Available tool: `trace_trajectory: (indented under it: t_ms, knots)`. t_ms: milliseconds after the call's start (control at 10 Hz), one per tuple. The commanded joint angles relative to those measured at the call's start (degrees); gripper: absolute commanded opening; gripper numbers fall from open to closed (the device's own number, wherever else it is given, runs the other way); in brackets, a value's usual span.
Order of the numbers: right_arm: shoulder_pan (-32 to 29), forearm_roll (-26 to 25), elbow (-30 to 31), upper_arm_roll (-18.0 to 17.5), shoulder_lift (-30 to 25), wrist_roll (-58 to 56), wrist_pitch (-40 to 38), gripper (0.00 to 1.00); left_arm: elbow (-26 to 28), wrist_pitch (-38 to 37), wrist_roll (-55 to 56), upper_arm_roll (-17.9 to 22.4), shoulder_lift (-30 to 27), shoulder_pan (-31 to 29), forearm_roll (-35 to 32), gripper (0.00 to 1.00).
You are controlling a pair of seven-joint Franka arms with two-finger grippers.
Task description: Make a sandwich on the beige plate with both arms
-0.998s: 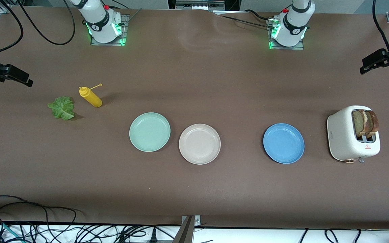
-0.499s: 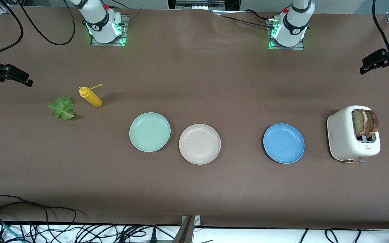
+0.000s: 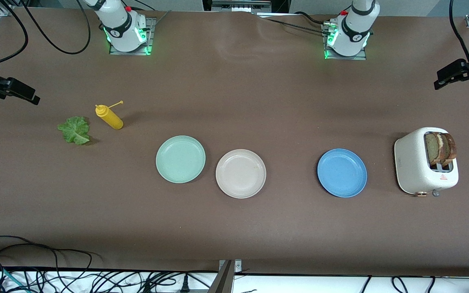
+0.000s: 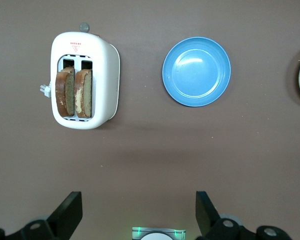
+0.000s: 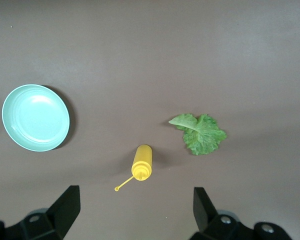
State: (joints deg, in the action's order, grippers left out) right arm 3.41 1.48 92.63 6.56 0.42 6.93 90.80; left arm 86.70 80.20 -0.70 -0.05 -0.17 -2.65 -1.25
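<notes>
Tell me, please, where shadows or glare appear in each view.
Front view: soft shadows edge the beige plate and toaster; green lights glow at both arm bases. Left wrist view: mild glare on the blue plate. Right wrist view: the mint plate casts a dark crescent; the lettuce looks sharp.

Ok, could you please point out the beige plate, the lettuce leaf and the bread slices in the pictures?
beige plate [image 3: 240, 173]: front view, on the bare middle of the plate.
lettuce leaf [image 5: 202, 135]: right wrist view, on the middle of the leaf.
bread slices [image 4: 74, 92]: left wrist view, on the crusts standing in the toaster slots.
</notes>
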Motion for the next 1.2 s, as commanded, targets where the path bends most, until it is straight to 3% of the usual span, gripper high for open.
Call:
trace_trajectory:
  t_ms: [0,599,1098]
  knots:
    - [0.1,0.02,-0.69,0.2,0.11,0.01,-0.45,1.0,-1.36,-0.93,-0.35,-0.3,0.52,0.27,2.04,1.0]
    - [0.1,-0.07,-0.69,0.2,0.11,0.01,-0.36,1.0,-0.57,-1.28,-0.79,-0.82,-0.18,0.28,1.16,1.0]
    - [0.19,-0.07,-0.69,0.12,0.11,0.01,-0.36,1.0,6.72,4.16,-0.97,1.71,1.22,-0.42,0.2,1.0]
